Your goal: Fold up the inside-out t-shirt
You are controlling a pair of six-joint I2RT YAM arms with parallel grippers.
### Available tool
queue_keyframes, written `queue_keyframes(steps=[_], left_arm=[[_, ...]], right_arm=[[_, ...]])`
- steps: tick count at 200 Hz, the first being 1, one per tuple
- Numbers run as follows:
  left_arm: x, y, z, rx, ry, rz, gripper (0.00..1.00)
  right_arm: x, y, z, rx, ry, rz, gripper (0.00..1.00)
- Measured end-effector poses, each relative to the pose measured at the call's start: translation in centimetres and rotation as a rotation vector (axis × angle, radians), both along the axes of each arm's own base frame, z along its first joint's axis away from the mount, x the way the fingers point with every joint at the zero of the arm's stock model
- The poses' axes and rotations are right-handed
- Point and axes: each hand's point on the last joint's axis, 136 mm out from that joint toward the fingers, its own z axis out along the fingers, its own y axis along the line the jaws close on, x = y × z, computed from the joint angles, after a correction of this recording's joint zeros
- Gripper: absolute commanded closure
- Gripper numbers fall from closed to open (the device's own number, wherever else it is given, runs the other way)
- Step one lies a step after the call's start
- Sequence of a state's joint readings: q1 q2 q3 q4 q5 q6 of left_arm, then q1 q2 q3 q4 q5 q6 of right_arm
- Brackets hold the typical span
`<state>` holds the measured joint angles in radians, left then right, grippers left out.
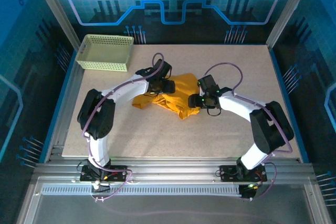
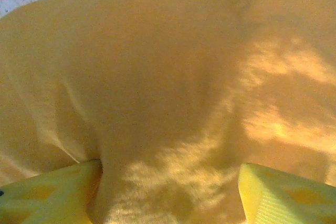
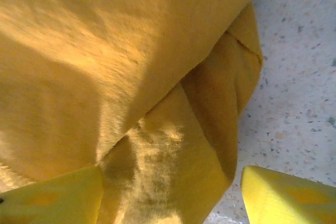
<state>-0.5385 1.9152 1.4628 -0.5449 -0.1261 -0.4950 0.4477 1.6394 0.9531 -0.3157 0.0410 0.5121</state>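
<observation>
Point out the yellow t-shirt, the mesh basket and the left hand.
t-shirt [image 1: 179, 97], top view, middle of the crumpled cloth.
mesh basket [image 1: 102, 65], top view, its near wall.
left hand [image 2: 170, 169], left wrist view, midway between its fingertips, over the cloth.

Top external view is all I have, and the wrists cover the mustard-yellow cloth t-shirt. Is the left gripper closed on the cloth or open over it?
Observer: In the left wrist view, the left gripper is open, its yellow fingers spread with the mustard-yellow cloth t-shirt lying between them.
Operator: And the other arm?
Observer: In the right wrist view, the right gripper is open too, straddling the shirt's folded edge where it meets the speckled tabletop.
</observation>
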Motion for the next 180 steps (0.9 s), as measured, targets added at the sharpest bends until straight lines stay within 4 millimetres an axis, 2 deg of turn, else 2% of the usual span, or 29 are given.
queue_keyframes(steps=[11,26,49,57,68,82,97,114,129,138,156,180], left_arm=[[0.2,0.1,-0.6,0.007,0.012,0.007,0.46],[0.4,0.1,-1.1,0.020,0.021,0.006,0.58],[0.4,0.3,-1.4,0.029,0.025,0.010,0.79],[0.5,0.3,-1.4,0.026,0.026,0.018,0.85],[0.5,0.4,-1.4,0.028,0.024,0.015,0.92],[0.6,0.5,-1.3,0.025,0.024,0.020,0.98],[0.7,0.7,-0.9,0.020,0.016,0.026,1.00],[1.0,1.1,0.8,-0.001,-0.013,0.034,1.00],[1.3,1.3,3.7,-0.044,-0.063,0.041,1.00],[1.5,1.4,6.1,-0.085,-0.108,0.044,1.00],[1.9,1.8,11.5,-0.184,-0.215,0.058,1.00],[1.5,2.0,18.6,-0.322,-0.375,0.066,0.98]], right_arm=[[-0.1,0.1,-0.7,-0.004,0.017,0.007,0.44],[0.0,0.2,-1.2,-0.002,0.036,0.001,0.60],[0.4,0.2,-1.2,-0.005,0.033,0.000,0.88],[0.6,0.1,-1.1,-0.014,0.023,0.005,0.95],[0.8,-0.1,-1.0,-0.024,0.015,-0.006,1.00],[0.9,-0.6,-0.6,-0.052,-0.005,-0.009,1.00],[1.0,-1.3,0.8,-0.079,-0.043,-0.018,1.00],[1.3,-2.6,3.8,-0.109,-0.119,-0.034,1.00],[1.5,-4.0,7.5,-0.129,-0.201,-0.058,1.00],[1.7,-4.8,10.0,-0.138,-0.258,-0.077,1.00],[1.7,-6.4,16.4,-0.143,-0.396,-0.114,1.00],[0.4,-8.2,24.8,-0.126,-0.581,-0.155,1.00]])
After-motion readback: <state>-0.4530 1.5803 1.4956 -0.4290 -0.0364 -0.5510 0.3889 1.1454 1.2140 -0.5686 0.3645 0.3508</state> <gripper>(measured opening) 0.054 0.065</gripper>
